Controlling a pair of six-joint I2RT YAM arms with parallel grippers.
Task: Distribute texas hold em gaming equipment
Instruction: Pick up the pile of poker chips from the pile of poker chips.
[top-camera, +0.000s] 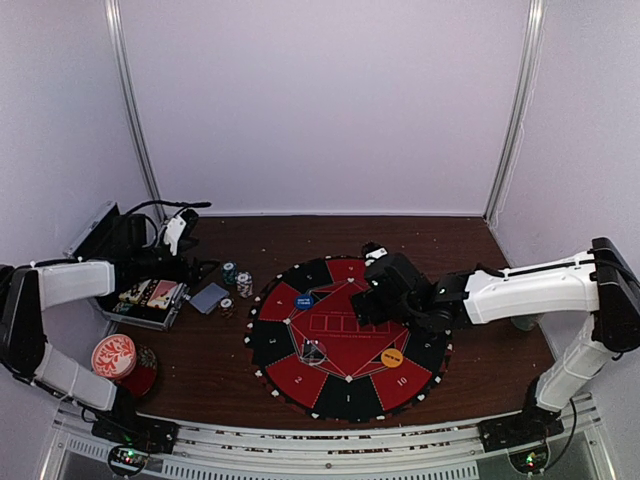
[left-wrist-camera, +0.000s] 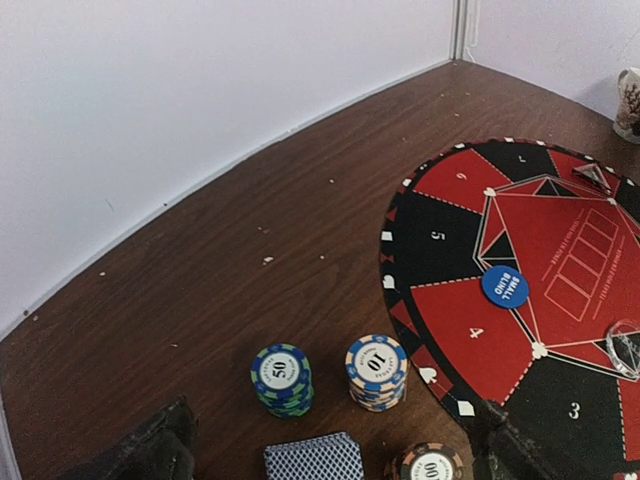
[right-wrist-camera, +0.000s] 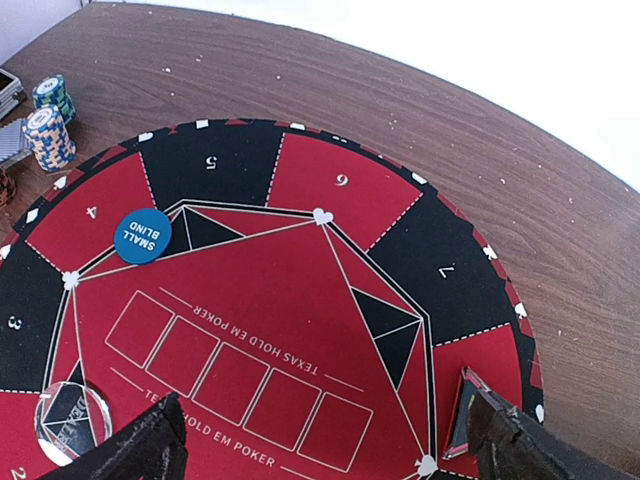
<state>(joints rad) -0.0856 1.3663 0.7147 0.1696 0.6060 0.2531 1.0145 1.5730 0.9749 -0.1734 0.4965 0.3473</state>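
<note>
Blue button disc (right-wrist-camera: 142, 235) with white lettering, flat on the red-and-black mat (right-wrist-camera: 330, 180)

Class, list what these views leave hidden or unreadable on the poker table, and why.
Top view: orange button lettering, too small.
Top view: case contents, small, partly under the left arm.
Left wrist view: third chip stack and card deck, cut by the bottom edge.
Right wrist view: clear disc print, blurred.
</note>
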